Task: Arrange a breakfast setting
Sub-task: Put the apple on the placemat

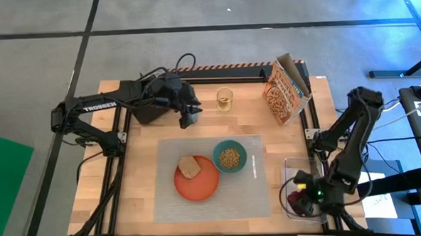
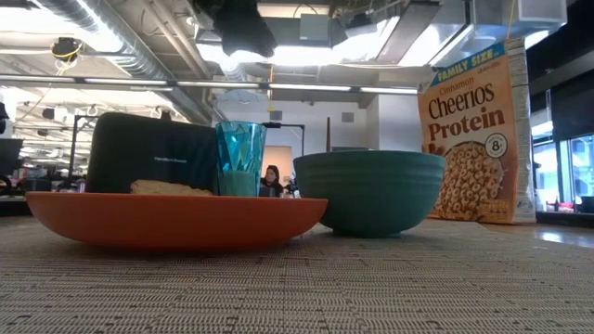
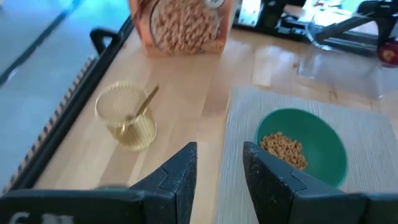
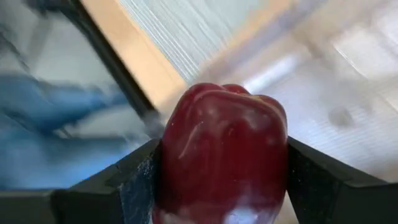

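The right gripper (image 4: 221, 180) sits at the lower right of the high view, raised above a clear plastic tub (image 1: 296, 167) that stands just off the right edge of the grey placemat (image 1: 164, 198). In its wrist view a dark-red apple (image 4: 222, 152) fills the gap between the two fingers, both pads against its sides, so the jaws look closed on the fruit. The hold is low and square across the widest part, probably so the apple can be carried without rolling. The left gripper (image 3: 219, 177) moves at the upper middle of the high view, above bare wood near the black toaster (image 1: 142, 107); its fingers stand narrowly apart with nothing between them. On the placemat the orange plate (image 1: 199, 188) carries a toast slice (image 1: 190, 166), and touching its upper right rim is the teal bowl (image 1: 230, 156), which holds a small heap of cereal rings (image 3: 283, 149) — only the bottom is covered. A small yellowish glass (image 3: 127, 115) stands on the wood above the mat with the gold spoon (image 3: 144, 104) leaning inside it — not yet laid at the setting. The open cereal box (image 1: 284, 93) stands at the upper right. The teal tumbler (image 2: 239, 158) shows clearly only in the low view, behind the plate.
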`<action>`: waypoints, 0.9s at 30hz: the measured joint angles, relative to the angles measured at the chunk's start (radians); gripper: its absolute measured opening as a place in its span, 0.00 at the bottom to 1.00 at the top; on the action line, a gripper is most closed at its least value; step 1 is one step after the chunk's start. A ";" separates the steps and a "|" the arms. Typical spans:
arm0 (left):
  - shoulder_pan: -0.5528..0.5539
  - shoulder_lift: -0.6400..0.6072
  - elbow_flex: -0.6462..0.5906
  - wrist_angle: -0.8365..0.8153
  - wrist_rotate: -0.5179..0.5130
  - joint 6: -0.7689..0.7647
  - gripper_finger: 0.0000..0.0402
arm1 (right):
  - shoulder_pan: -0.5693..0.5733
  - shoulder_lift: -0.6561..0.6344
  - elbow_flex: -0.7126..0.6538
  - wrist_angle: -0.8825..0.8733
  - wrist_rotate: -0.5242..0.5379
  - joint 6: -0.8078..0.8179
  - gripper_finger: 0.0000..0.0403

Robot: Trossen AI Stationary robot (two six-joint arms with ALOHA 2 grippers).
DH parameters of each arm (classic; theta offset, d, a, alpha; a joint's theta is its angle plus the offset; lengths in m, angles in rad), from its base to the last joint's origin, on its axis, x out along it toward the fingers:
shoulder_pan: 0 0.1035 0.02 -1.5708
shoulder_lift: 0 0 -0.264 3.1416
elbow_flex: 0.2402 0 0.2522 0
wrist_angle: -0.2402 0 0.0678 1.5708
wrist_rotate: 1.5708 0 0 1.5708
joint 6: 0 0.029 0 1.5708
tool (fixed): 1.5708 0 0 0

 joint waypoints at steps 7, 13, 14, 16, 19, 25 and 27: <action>-0.049 0.000 0.000 0.141 0.003 0.067 0.31 | -0.010 -0.107 0.072 -0.080 0.417 0.027 0.68; -0.100 0.000 0.000 0.305 -0.016 0.168 0.31 | -0.115 -0.193 0.077 -0.091 0.778 0.047 0.68; -0.114 0.000 0.000 0.342 -0.021 0.197 0.31 | -0.148 -0.202 0.077 -0.091 0.823 0.065 0.68; -0.148 0.000 0.000 0.419 -0.026 0.282 0.31 | -0.229 -0.216 0.077 -0.089 0.877 0.127 0.68; -0.216 0.009 0.001 0.521 -0.075 0.420 0.31 | -0.358 -0.224 0.077 -0.067 0.888 0.210 0.68; -0.303 0.061 0.000 0.700 -0.287 0.504 0.31 | -0.574 -0.200 0.077 0.170 0.940 0.119 0.69; -0.314 0.076 0.000 0.750 -0.304 0.505 0.31 | -0.623 -0.189 0.077 0.291 0.951 0.024 0.70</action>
